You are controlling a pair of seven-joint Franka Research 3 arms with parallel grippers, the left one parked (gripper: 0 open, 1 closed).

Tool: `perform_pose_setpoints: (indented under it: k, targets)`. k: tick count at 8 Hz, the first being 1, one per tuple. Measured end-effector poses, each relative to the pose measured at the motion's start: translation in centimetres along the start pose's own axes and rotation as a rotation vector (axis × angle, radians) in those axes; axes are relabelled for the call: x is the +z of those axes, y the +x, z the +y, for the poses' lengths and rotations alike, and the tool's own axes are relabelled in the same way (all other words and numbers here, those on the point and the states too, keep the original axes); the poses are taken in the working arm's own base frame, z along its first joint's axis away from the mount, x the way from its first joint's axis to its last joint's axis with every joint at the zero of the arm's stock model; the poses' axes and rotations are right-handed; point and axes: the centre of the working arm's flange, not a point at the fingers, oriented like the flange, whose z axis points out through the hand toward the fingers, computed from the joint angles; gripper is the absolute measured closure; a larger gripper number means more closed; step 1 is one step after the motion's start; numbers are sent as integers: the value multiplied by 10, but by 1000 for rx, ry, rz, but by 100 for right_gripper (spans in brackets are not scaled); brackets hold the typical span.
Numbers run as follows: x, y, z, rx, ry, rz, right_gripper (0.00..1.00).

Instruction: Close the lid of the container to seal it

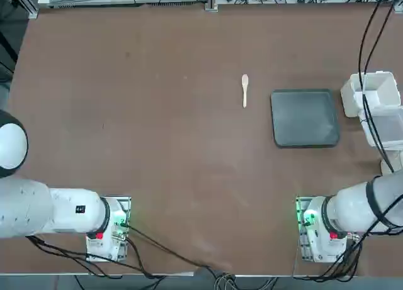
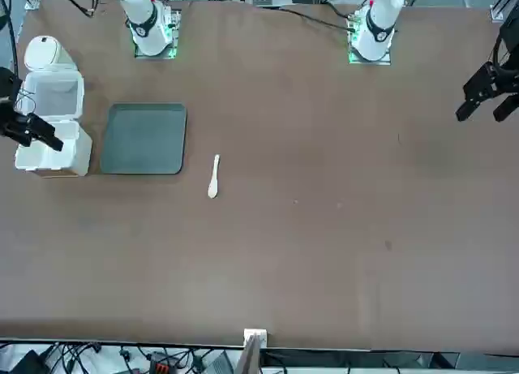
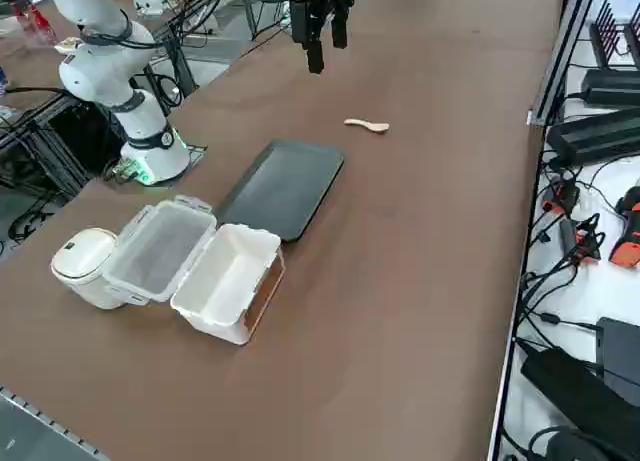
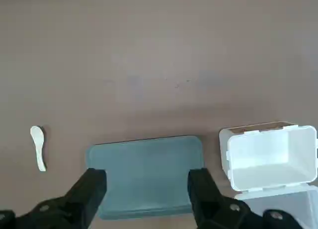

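Observation:
The container (image 3: 230, 281) is a small translucent white box standing open near the table's right edge, also seen in the top view (image 1: 371, 92) and the wrist view (image 4: 271, 157). Its lid (image 3: 160, 249) lies folded back flat beside it, on the side toward the arm bases, joined along one edge; the front view shows the lid (image 2: 57, 94) too. My right gripper (image 4: 146, 189) hangs open and empty above the table, over the near edge of the grey tray and beside the container. Its dark shape (image 2: 32, 132) overlaps the box at the front view's left edge.
A dark grey flat tray (image 1: 305, 118) lies just left of the container. A small pale spoon (image 1: 245, 89) lies left of the tray. A round white object (image 3: 85, 261) stands against the lid's outer side. Black cables (image 1: 371, 51) hang over the container area.

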Motion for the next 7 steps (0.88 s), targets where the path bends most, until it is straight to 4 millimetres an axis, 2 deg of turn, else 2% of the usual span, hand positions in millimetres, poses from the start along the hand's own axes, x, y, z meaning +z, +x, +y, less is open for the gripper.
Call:
perform_pose_setpoints:
  k: [5,7]
  targets:
    - [4,2,6,11,-3,-8,0]
    - [23,2,7,14,-6,-48,0]
